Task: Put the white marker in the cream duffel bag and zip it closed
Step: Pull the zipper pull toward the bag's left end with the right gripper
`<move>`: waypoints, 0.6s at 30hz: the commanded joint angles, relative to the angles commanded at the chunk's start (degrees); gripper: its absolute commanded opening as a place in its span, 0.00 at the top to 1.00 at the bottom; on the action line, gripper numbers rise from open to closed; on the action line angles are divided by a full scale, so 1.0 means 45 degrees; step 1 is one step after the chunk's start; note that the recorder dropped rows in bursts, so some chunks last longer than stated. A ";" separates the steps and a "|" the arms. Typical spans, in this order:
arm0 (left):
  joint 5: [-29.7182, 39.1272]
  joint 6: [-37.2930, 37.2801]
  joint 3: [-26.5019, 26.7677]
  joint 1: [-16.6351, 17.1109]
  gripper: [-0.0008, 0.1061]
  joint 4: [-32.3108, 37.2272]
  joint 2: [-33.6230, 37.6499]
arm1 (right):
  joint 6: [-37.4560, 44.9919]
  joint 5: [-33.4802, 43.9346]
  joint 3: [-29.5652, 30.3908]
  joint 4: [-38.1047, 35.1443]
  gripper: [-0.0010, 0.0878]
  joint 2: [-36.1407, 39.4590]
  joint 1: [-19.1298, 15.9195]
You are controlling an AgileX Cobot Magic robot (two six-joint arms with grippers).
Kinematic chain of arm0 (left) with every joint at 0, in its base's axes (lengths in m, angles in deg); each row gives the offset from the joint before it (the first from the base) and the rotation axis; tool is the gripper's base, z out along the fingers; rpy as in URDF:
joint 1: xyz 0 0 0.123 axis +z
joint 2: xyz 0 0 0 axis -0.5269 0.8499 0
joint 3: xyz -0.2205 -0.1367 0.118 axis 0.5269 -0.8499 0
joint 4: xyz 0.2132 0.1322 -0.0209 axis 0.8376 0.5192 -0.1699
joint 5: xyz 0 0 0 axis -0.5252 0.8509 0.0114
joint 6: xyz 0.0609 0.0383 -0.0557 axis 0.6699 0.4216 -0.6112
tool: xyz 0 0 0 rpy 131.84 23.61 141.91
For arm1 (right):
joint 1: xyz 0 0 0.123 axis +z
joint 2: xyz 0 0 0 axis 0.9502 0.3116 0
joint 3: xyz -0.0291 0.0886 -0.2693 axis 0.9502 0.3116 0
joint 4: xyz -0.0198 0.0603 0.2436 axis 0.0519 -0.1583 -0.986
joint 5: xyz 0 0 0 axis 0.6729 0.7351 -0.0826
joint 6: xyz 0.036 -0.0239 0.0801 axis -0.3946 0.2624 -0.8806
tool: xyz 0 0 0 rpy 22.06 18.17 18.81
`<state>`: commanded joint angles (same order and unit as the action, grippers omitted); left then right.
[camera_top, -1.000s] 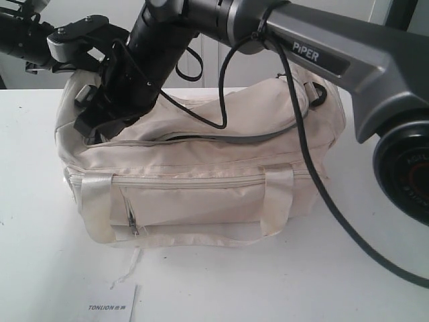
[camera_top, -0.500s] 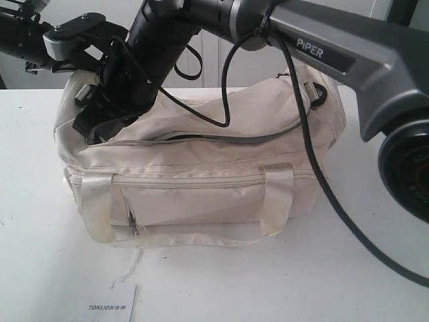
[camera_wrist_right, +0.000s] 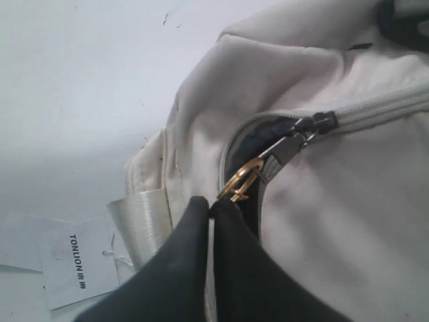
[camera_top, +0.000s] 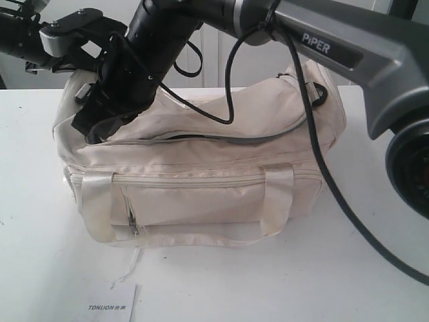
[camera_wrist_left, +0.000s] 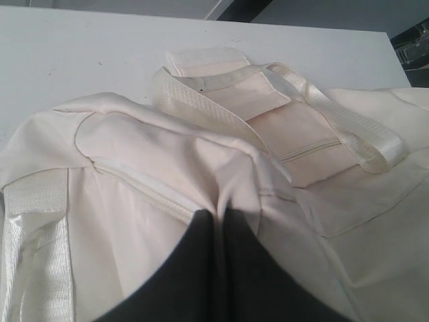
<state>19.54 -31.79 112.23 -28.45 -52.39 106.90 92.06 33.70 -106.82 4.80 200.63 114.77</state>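
Observation:
The cream duffel bag (camera_top: pixel 201 194) lies on the white table. My right gripper (camera_wrist_right: pixel 213 202) reaches across to the bag's left end, where it also shows in the exterior view as the right gripper (camera_top: pixel 90 131). It is shut, its tips pinching the end of the gold chain pull (camera_wrist_right: pixel 241 180). The zipper slider (camera_wrist_right: pixel 315 124) sits beside a short gap with dark lining (camera_wrist_right: pixel 248 144); beyond it the zipper is closed. My left gripper (camera_wrist_left: pixel 218 211) is shut on a raised fold of the bag's fabric (camera_wrist_left: pixel 228 174). The white marker is not in view.
A white TONLION card (camera_top: pixel 110 305) lies on the table (camera_top: pixel 33 235) in front of the bag. The right arm's black cable (camera_top: pixel 322 174) hangs across the bag's right side. The left arm (camera_top: pixel 67 33) crowds the bag's far left end.
The right arm's upper link has shifted slightly to the right and up. Its gripper stays at the bag's left end, still shut. The bag has hardly moved.

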 joint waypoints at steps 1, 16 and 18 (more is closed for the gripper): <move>0.0000 0.0000 0.0000 0.0000 0.99 0.0000 0.0000 | 0.0000 0.0000 0.0000 -0.0028 0.99 0.0000 0.0000; -0.0027 0.0000 0.0000 0.0045 0.99 0.0000 0.0000 | 0.0385 0.0000 0.0000 -0.0634 0.99 0.0000 0.0000; -0.0027 -0.0023 0.0000 0.0176 0.99 0.0000 0.0000 | 0.0359 0.0000 0.0000 -0.0629 0.99 0.0000 0.0000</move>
<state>19.42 -31.89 112.23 -27.66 -52.39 106.90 93.68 33.70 -106.82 1.97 200.63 114.77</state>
